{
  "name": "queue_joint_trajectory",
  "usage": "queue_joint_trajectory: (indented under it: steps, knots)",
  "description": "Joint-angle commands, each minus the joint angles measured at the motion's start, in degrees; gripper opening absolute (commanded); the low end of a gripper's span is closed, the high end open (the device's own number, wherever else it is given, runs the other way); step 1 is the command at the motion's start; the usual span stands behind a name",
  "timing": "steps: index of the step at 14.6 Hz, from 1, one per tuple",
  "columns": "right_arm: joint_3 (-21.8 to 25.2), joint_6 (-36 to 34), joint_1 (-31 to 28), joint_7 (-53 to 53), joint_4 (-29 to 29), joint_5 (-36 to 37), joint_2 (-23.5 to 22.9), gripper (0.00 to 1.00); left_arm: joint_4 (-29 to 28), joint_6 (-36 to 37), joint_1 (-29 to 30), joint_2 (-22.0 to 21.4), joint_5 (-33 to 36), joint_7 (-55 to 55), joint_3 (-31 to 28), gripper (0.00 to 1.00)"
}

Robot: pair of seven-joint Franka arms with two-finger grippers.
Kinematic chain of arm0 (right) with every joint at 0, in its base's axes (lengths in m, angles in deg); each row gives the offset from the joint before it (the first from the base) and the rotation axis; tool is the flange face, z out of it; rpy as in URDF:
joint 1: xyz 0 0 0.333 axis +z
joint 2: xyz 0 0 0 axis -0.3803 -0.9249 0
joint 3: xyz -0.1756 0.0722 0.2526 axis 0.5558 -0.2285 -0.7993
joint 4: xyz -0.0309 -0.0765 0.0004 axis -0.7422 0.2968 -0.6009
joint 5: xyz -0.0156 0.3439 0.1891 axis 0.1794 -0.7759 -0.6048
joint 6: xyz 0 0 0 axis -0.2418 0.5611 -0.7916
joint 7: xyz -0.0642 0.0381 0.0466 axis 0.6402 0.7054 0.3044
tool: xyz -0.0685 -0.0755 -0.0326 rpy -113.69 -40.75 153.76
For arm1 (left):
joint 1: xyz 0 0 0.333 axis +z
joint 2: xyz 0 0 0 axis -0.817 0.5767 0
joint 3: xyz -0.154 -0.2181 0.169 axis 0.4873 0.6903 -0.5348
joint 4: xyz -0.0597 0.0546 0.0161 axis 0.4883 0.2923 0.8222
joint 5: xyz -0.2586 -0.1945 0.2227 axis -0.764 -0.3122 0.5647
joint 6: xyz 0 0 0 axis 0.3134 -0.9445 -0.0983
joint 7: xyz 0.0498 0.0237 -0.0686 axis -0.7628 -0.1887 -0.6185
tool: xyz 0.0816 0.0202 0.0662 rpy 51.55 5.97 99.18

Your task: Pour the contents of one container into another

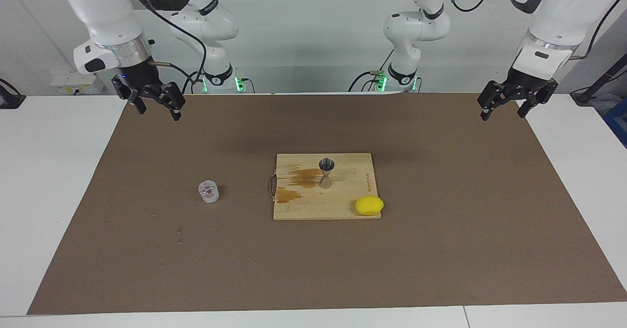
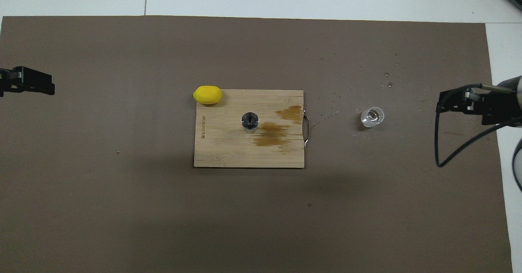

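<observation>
A brown mat (image 1: 313, 249) covers most of a white table (image 1: 49, 196), with a pale wall at the top of the facing view. At mid-frame a wooden board (image 1: 325, 205) lies on the mat, marked with dark wet stains. The jigger (image 1: 326, 172) stands upright on the board. A lemon (image 1: 369, 205) sits at the board's lower right corner in the facing view. The glass (image 1: 208, 191) stands upright on the mat, left of centre in that view, well apart from the board.

The right gripper (image 1: 156, 106) hangs over the mat's upper left corner in the facing view, fingers spread and empty. The left gripper (image 1: 505, 105) hangs at the upper right, likewise spread and empty.

The overhead view shows droplets scattered on the mat around the glass (image 2: 372, 117) and the jigger's (image 2: 250, 121) open mouth; the facing view alone shows the arms' bases.
</observation>
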Motion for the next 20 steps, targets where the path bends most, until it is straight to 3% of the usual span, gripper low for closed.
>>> queue_joint_trajectory:
  steps: [1, 9, 12, 20]
  knots:
    - [3.68, -3.59, 2.43, 1.95, 4.87, 1.11, -2.15, 1.0, -1.53, -0.78, 0.34, -1.29, 1.1, 0.49, 0.16, 1.0]
    - [3.44, -6.85, 3.41, 4.94, 4.62, 1.11, -1.28, 1.0, -1.53, -0.78, 0.34, -1.37, 1.1, 0.49, 0.16, 1.0]
    - [3.61, -6.15, 2.89, 12.39, 4.62, 0.76, -1.28, 1.0, -1.53, -0.87, 0.34, -1.29, 1.1, 0.49, 0.16, 1.0]
    - [3.53, -8.43, 2.62, 11.89, 4.97, 0.15, -1.02, 1.0, -1.53, -0.87, 0.43, -1.37, 1.1, 0.49, 0.16, 1.0]
